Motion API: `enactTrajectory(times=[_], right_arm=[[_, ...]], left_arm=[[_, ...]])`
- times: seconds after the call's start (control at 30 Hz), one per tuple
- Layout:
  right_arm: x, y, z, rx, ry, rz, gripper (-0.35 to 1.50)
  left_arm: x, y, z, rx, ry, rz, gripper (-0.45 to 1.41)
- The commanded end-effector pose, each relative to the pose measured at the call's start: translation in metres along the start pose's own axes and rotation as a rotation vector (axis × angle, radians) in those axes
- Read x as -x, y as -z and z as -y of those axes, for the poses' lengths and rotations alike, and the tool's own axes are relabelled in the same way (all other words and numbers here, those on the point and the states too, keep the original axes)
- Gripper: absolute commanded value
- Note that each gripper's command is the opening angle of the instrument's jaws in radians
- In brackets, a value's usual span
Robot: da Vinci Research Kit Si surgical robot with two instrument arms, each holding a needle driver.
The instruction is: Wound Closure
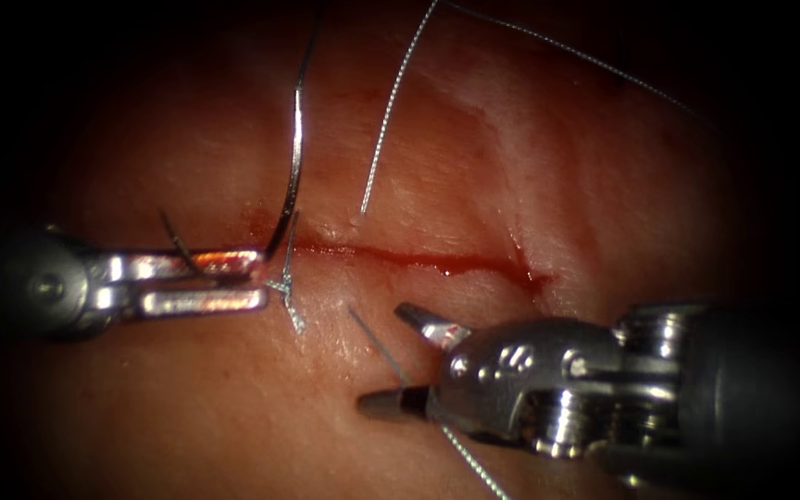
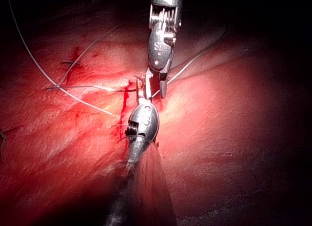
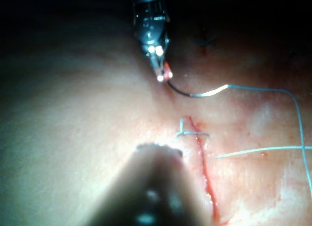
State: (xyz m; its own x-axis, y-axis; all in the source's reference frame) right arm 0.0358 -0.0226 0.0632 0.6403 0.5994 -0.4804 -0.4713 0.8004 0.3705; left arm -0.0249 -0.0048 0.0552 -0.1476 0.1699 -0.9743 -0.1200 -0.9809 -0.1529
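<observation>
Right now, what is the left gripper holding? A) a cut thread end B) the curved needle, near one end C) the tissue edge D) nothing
B: the left gripper is shut on the needle near one end, at the cut's left end, the curve rising free above the tissue.

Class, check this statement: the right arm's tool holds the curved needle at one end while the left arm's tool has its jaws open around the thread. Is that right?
Not quite. The tools are swapped: in the endoscope view the left arm's tool holds the curved needle at one end, and the right arm's tool has its jaws open around the thread.
</observation>
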Motion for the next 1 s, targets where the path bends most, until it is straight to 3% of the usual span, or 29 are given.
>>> enactTrajectory(times=[0.03,0.17,0.23,0.3,0.33,0.37,0.4,0.53,0.77,1.0], right_arm=[[0.0001,-0.0022,0.0004,-0.003,0.005,0.006,1.23],[0.0011,-0.0047,-0.0007,0.011,0.013,0.038,1.19],[0.0014,-0.0053,-0.0012,0.013,0.016,0.055,1.09],[0.0017,-0.0054,-0.0015,0.011,0.025,0.066,0.72],[0.0018,-0.0054,-0.0015,0.010,0.043,0.066,0.64],[0.0019,-0.0052,-0.0014,0.004,0.063,0.068,0.27],[0.0021,-0.0048,-0.0012,-0.025,0.104,0.065,-0.35],[0.0028,-0.0036,-0.0002,-0.104,0.164,0.083,-0.35],[0.0049,0.0000,0.0019,-0.137,0.206,0.091,-0.35],[0.0055,0.0008,0.0025,-0.140,0.219,0.110,-0.35]], left_arm=[[0.0006,-0.0006,-0.0002,0.000,0.000,-0.001,-0.45],[0.0006,-0.0006,-0.0002,0.000,0.000,-0.001,-0.45],[0.0006,-0.0005,-0.0002,0.000,0.000,-0.001,-0.45],[0.0006,-0.0006,-0.0002,0.000,0.000,-0.001,-0.45],[0.0006,-0.0005,-0.0002,0.001,0.000,-0.001,-0.45],[0.0006,-0.0005,-0.0002,0.001,0.000,-0.001,-0.45],[0.0006,-0.0005,-0.0002,0.001,0.000,-0.001,-0.45],[0.0006,-0.0004,-0.0002,0.001,0.000,-0.002,-0.45],[0.0006,-0.0004,-0.0001,0.005,0.000,-0.004,-0.45],[0.0006,-0.0004,-0.0002,0.005,0.000,-0.003,-0.45]])
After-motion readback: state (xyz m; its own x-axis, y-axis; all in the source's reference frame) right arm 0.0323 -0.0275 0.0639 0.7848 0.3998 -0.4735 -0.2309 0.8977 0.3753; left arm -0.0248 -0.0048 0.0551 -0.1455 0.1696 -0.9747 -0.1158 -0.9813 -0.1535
